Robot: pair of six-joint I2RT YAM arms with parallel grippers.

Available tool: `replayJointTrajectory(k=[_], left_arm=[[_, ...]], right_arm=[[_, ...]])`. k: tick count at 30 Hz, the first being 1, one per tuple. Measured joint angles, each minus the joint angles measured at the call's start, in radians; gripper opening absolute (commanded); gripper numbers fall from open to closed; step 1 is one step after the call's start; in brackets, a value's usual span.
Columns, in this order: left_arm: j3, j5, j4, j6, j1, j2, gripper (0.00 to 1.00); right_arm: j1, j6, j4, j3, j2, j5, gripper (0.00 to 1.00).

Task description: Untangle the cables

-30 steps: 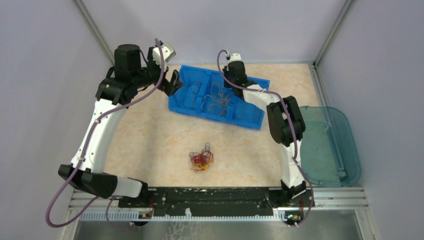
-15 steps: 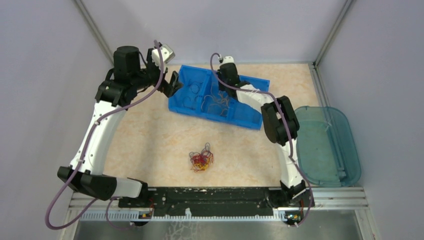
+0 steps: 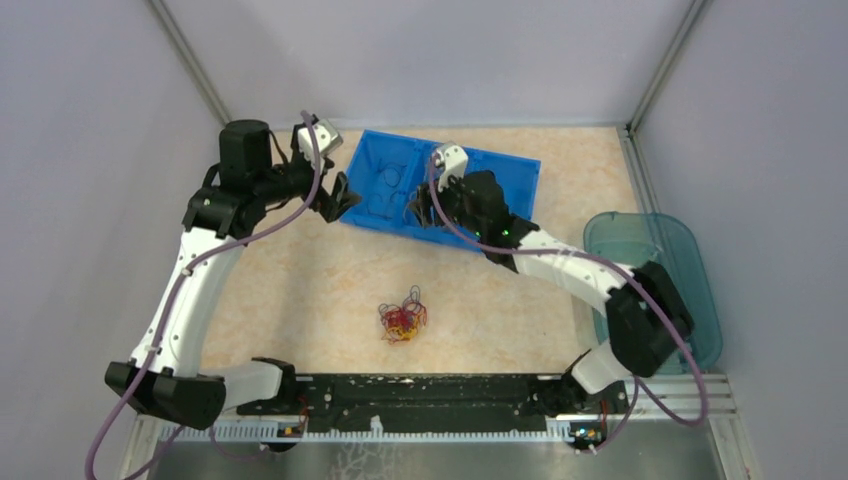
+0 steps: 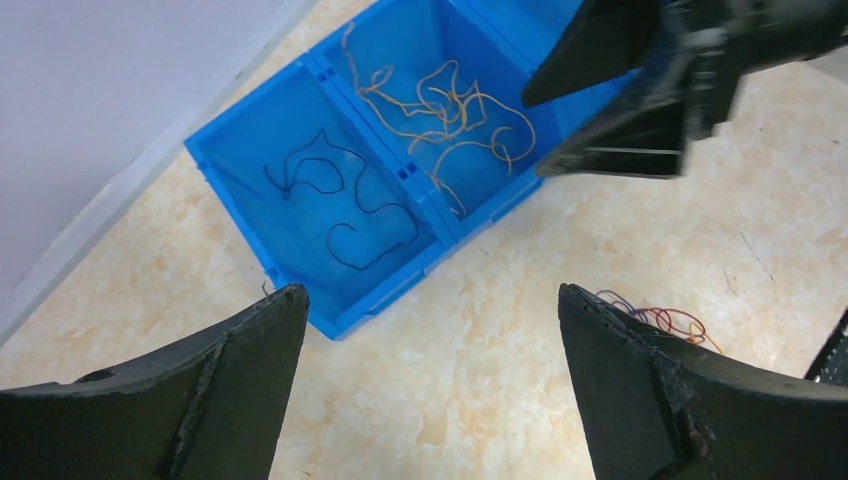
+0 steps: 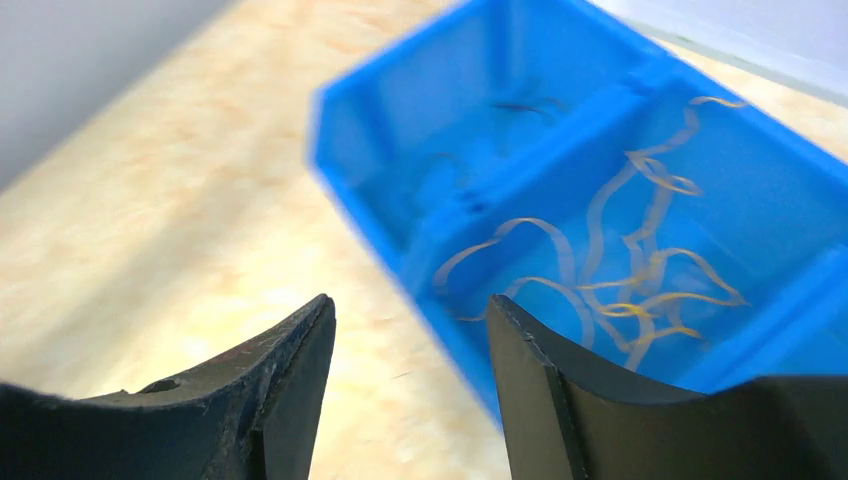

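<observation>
**Right gripper let go over the bin; the knot was left waiting**

The tangle (image 3: 402,320) of red, orange-yellow and dark cables lay on the table (image 3: 300,290), close to its near edge and about midway along it. Neither gripper was near it. It looked the same as a second earlier.

What had changed was at the blue bin (image 3: 520,170) by the far edge. A second earlier my right gripper (image 3: 418,205) had hung nearly shut over the bin's middle compartment. Now its jaws stood partly apart with nothing between them. The wrist had swung round to the bin's near wall, and the elbow had dropped out toward the table's right edge. Its wrist view was smeared, so I judged it was on the move.

I took this to mean one more strand had been dropped among the orange-yellow strands (image 4: 440,100) in the middle compartment. If so, the next trip was back to the tangle. The dark strands (image 4: 340,205) lay in the compartment at the bin's left end. The compartment at the other end was hidden under the right arm, so I could not tell what it held.

My left gripper (image 4: 430,300) hung just off the bin's left end, spread fully wide and empty, and drawn a little nearer than before.

A teal tub (image 3: 680,290) sat at the right edge, well apart from the tangle. Nothing lay between the tangle and either gripper. Only the right forearm crossed that side of the table, slanting from the near right corner to the bin.
</observation>
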Motion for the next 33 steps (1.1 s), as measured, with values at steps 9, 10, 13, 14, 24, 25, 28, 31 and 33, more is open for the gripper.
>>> replayJointTrajectory(k=[9,10,13,14,24,25,28,31,33], left_arm=[[-0.195,0.087,0.010,0.085,0.010,-0.091,1.00],[-0.215,0.097,0.006,0.100,0.010,-0.095,1.00],[-0.264,0.122,-0.029,0.151,0.010,-0.104,1.00],[-0.275,0.130,-0.045,0.172,0.010,-0.105,1.00],[-0.406,0.195,-0.162,0.362,0.010,-0.200,1.00],[-0.418,0.200,-0.169,0.377,0.010,-0.213,1.00],[-0.461,0.208,-0.173,0.410,0.010,-0.258,0.99],[-0.520,0.210,-0.162,0.419,0.010,-0.314,0.95],[-0.555,0.215,-0.156,0.423,0.010,-0.344,0.90]], right_arm=[[0.162,0.026,0.075,-0.364,-0.217,-0.253,0.56],[0.187,0.026,0.052,-0.381,-0.217,-0.270,0.55],[0.245,0.017,0.004,-0.386,-0.217,-0.305,0.53],[0.257,0.012,0.003,-0.386,-0.217,-0.314,0.53],[0.295,-0.002,-0.018,-0.363,-0.080,-0.417,0.48],[0.295,-0.002,-0.024,-0.351,-0.055,-0.417,0.42],[0.296,0.011,-0.052,-0.300,0.019,-0.392,0.20],[0.291,0.068,-0.037,-0.272,0.051,-0.351,0.03],[0.290,0.111,-0.005,-0.274,0.050,-0.327,0.00]])
